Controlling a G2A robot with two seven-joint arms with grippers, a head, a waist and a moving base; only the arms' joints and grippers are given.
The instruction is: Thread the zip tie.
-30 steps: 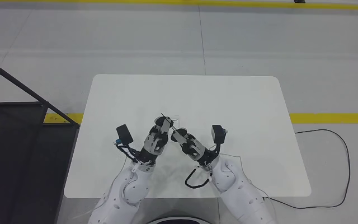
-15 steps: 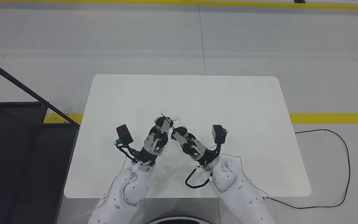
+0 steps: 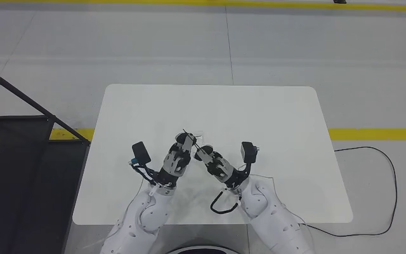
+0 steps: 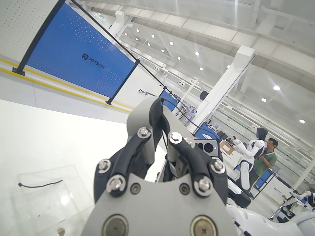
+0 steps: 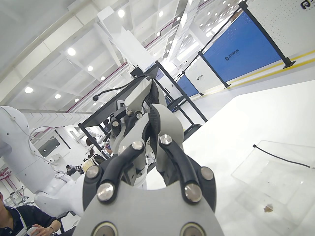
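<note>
Two grippers meet tip to tip mid-frame, left gripper (image 3: 185, 142) and right gripper (image 3: 204, 154) each clamped on the black zip tie (image 5: 109, 90), likely lining tail up with head.

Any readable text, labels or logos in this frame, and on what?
Blue panel: white logo and brand word, legible, left unquoted.
White panel beside it: same mark, smaller.
Pegboard wall: same logo, cut off at the edge.
No print: zip tie, clear tray, table.
</note>
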